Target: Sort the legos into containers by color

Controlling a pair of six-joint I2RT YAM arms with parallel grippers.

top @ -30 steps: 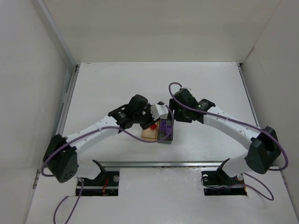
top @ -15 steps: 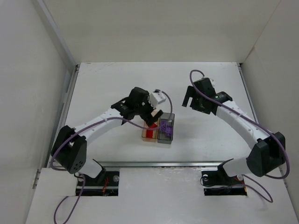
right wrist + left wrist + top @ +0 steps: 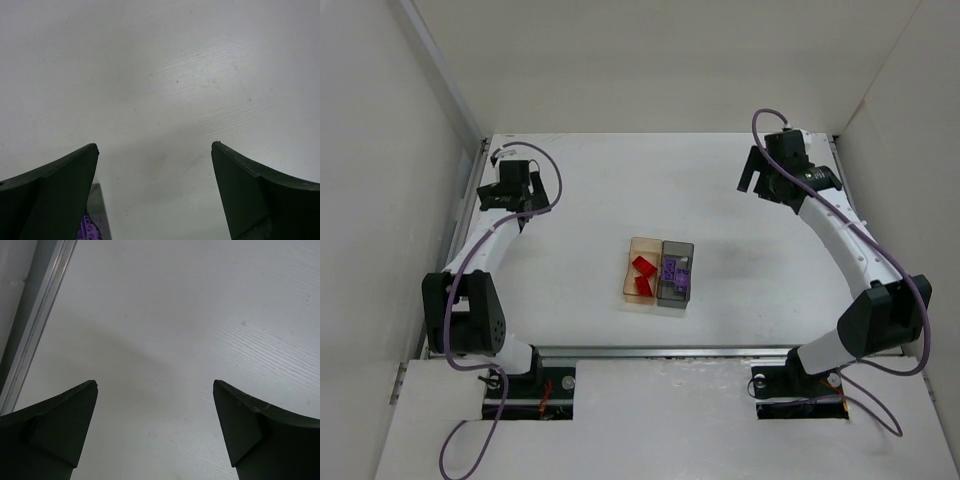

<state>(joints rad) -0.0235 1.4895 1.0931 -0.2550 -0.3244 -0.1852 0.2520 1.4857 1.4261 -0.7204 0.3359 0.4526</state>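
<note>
1. In the top view, an amber-orange translucent plastic bin (image 3: 628,272) and a smoky dark grey translucent bin (image 3: 677,249) sit joined side to side just below the centre of the frame. Both are small rectangles with thin walls, the amber one on the left.
2. Two bright red studded plastic bricks (image 3: 642,265) lie in the amber bin, one above the other in the frame. Two purple studded bricks (image 3: 676,270) lie in the grey bin.
3. Both bins stand on a white table (image 3: 580,190). It looks smooth from above, but both wrist views show fine parallel ridges and a few small specks on it.
4. The left gripper (image 3: 510,190) is in the upper left of the top view, well apart from the bins. In its wrist view (image 3: 154,382) we see two dark, matte, wedge-shaped fingers at the lower corners. The jaws stand wide, with only bare table between them.
5. Only the left wrist view shows the pale metal rail (image 3: 37,325) up close, running diagonally along the left edge of the frame.
6. The right gripper (image 3: 765,180) is in the upper right of the top view, also well apart from the bins. Its wrist view (image 3: 154,145) shows the jaws spread wide and holding nothing.
7. In the lower left of the right wrist view, beside the left finger, we see a sliver of grey bin wall and a scrap of purple studs (image 3: 88,229).
</note>
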